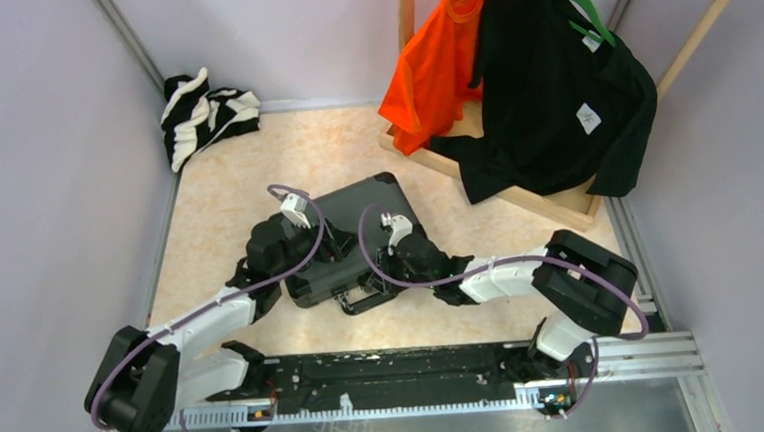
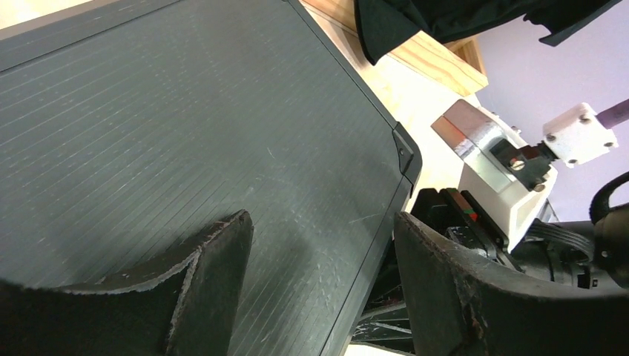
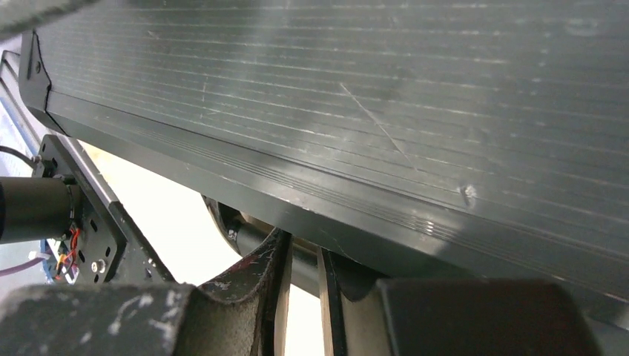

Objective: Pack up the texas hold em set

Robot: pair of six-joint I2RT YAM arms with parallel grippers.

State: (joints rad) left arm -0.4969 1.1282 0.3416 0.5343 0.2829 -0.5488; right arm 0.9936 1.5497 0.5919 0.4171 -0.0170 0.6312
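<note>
The texas hold em set shows only as a closed black ribbed briefcase point(image 1: 354, 228) lying flat in the middle of the table; whatever it contains is hidden. My left gripper point(image 1: 332, 247) is open above the lid point(image 2: 185, 126). Both fingers hang over the lid, with nothing held between them. My right gripper point(image 3: 304, 245) is at the near edge of the case point(image 3: 334, 96), slightly open at the dark round handle point(image 3: 249, 240) under the rim.
A wooden rack point(image 1: 547, 201) with an orange shirt point(image 1: 439, 62) and a black shirt point(image 1: 551, 95) stands at the back right. A black-and-white striped cloth point(image 1: 202, 117) lies in the back left corner. Walls close both sides. The right arm's white wrist block point(image 2: 504, 170) sits near my left fingers.
</note>
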